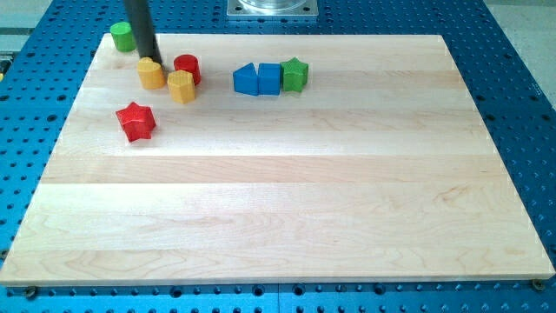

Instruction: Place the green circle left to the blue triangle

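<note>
My tip (150, 58) sits just right of the green circle (122, 36), touching the yellow block (151, 74). The end effector is a bare rod, nothing pinched. Best circle behind the green circle, then push it rightward above the red cylinder (187, 68) toward the blue triangle (245, 79).

green blocks (122, 36) 2 | blue blocks (246, 79) 2 | red blocks (136, 121) 2 | yellow blocks (152, 74) 2

A pale wooden board (287, 200) fills most of the frame. Around it lies a blue perforated table (512, 78). A grey metal mounting plate (273, 8) sits at the top centre.
</note>
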